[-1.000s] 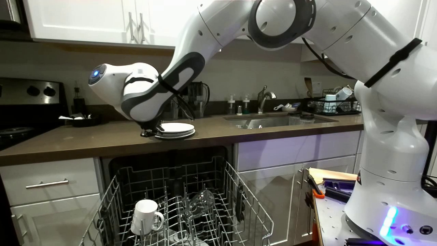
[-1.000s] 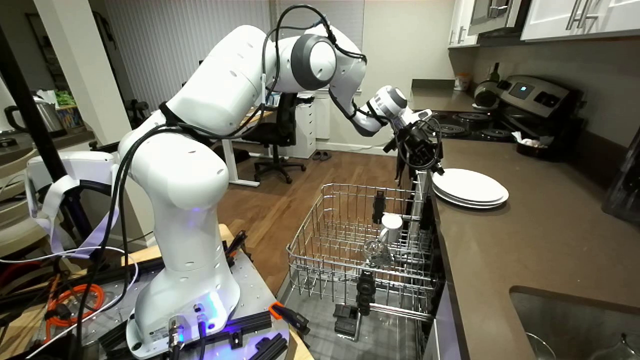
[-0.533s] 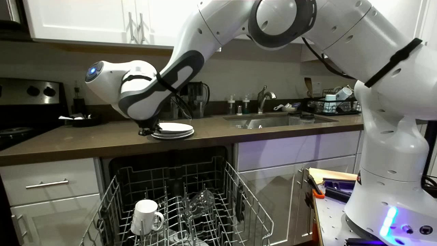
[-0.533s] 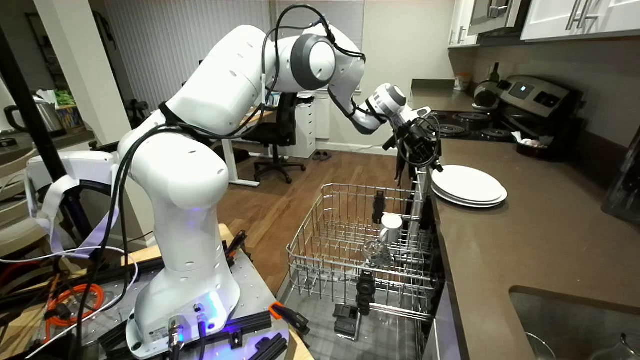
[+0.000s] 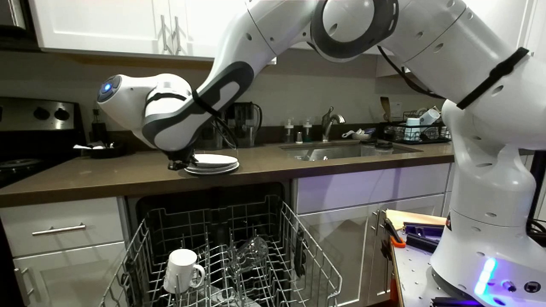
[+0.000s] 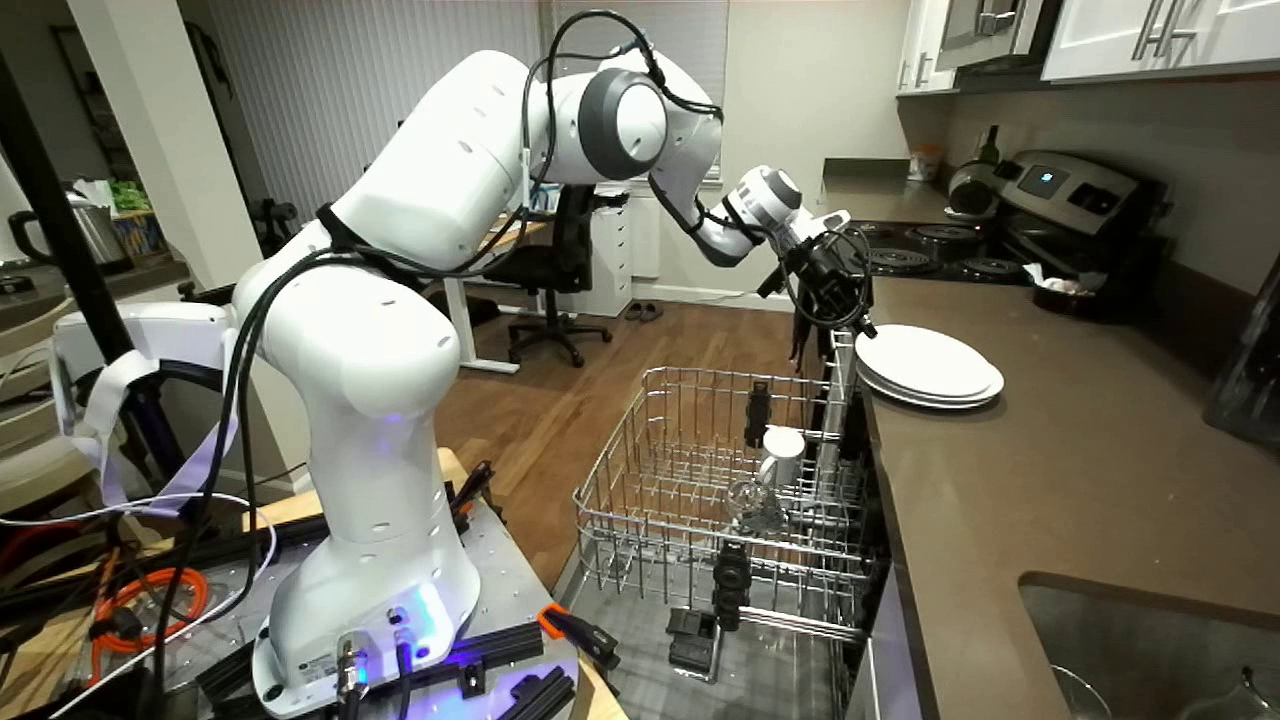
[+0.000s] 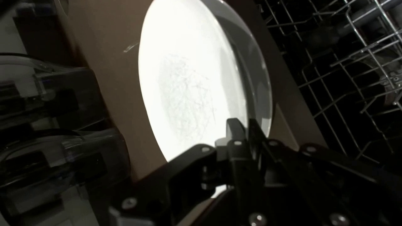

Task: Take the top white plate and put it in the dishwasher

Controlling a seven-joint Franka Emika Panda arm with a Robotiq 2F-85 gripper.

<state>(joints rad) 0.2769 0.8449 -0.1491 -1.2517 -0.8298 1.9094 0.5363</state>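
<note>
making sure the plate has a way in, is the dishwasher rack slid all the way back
No, in both exterior views the dishwasher rack is pulled out in front of the counter, with a mug in it.

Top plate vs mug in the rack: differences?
Shape: the top plate is round, wide and shallow; the mug is narrower, taller and has a handle.
Place: the plate is over a lower plate on the counter; the mug is in the dishwasher rack.
Hold: the gripper is closed on the plate's rim; nothing grips the mug.
Both are white.
</note>
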